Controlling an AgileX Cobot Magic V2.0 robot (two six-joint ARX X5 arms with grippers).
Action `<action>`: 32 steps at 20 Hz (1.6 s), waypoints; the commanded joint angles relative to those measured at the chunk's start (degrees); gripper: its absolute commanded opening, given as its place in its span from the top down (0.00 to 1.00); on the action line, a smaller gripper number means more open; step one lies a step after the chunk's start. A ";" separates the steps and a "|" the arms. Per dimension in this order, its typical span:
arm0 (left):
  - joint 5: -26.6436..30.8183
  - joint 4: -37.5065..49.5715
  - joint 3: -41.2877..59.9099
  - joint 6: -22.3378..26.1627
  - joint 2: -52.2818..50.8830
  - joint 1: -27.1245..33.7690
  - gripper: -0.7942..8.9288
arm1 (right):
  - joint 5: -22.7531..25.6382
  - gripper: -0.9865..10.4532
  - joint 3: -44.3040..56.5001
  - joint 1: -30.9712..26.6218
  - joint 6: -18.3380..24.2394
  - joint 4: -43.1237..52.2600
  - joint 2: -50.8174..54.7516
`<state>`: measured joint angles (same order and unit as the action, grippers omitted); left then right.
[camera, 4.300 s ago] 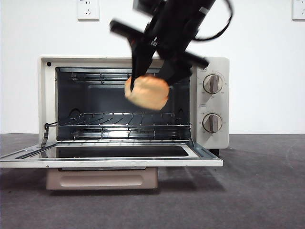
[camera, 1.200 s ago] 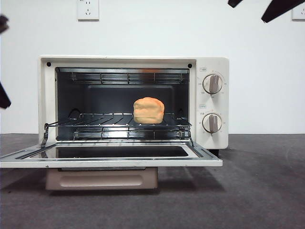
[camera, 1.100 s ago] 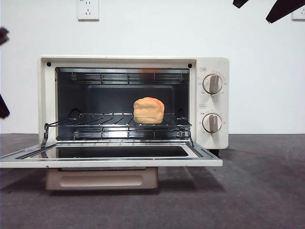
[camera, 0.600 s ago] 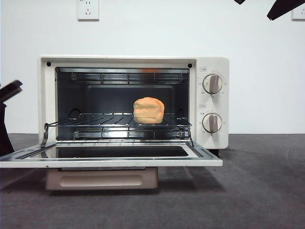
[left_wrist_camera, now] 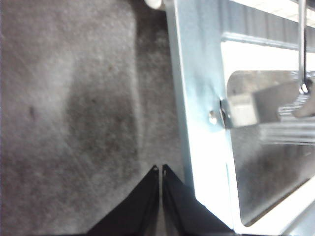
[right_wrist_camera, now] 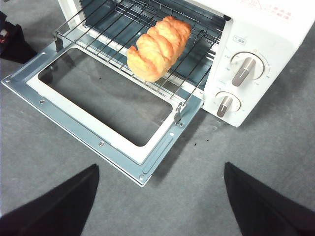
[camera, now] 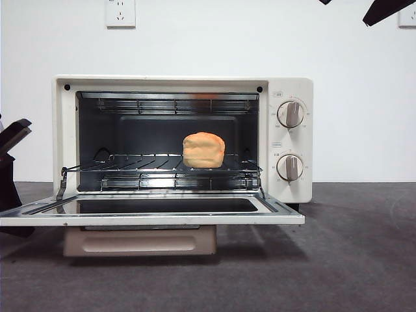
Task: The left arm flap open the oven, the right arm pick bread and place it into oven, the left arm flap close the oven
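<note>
1. Because the bread [camera: 203,150] already rests on the wire rack [camera: 159,162] inside the oven [camera: 289,140], the step that remains, as I judge, is the closing of the door [camera: 149,218], and this belongs to the left arm.
2. At the left side of the table, the left gripper [left_wrist_camera: 160,169] is low over the grey table surface [left_wrist_camera: 69,113], just beside the left edge of the lowered door. Its two jaws are pressed together and hold nothing.
3. From this gripper the door lies toward the middle of the table. The long axis of the door runs across the table from left to right, and the door lies flat, about level with the oven floor.
4. To flap it shut, I think the gripper must get under the door's free front edge and push it upward toward the oven.
5. At the right side, the right gripper [right_wrist_camera: 162,196] hangs high above the table, in front of the oven and well apart from it. Its jaws stand wide apart and are empty, so the left arm is clearly the nearer one to the door.
</note>
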<state>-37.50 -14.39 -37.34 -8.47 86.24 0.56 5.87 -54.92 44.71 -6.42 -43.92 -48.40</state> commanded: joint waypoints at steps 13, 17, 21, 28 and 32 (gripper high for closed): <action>-14.05 13.64 -0.31 -10.10 0.74 2.36 0.90 | 0.15 0.56 -0.42 0.48 -0.70 0.57 -0.33; -13.97 20.92 -0.31 -14.47 0.74 2.89 0.90 | 0.15 0.56 -0.42 0.48 -0.87 0.57 -0.33; -12.17 27.82 -0.33 -17.81 0.74 2.93 0.90 | 0.17 0.56 -0.42 0.48 -0.94 0.57 -0.33; -11.72 31.39 -0.33 -19.23 0.70 4.44 0.90 | 0.17 0.56 -0.42 0.48 -1.05 0.59 -0.33; -12.90 33.68 -0.33 -20.09 0.68 4.63 0.90 | 0.17 0.56 -0.42 0.48 -1.03 0.59 -0.33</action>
<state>-49.39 13.19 -35.73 -31.14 86.76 5.19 5.98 -54.92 44.71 -6.87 -43.92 -48.40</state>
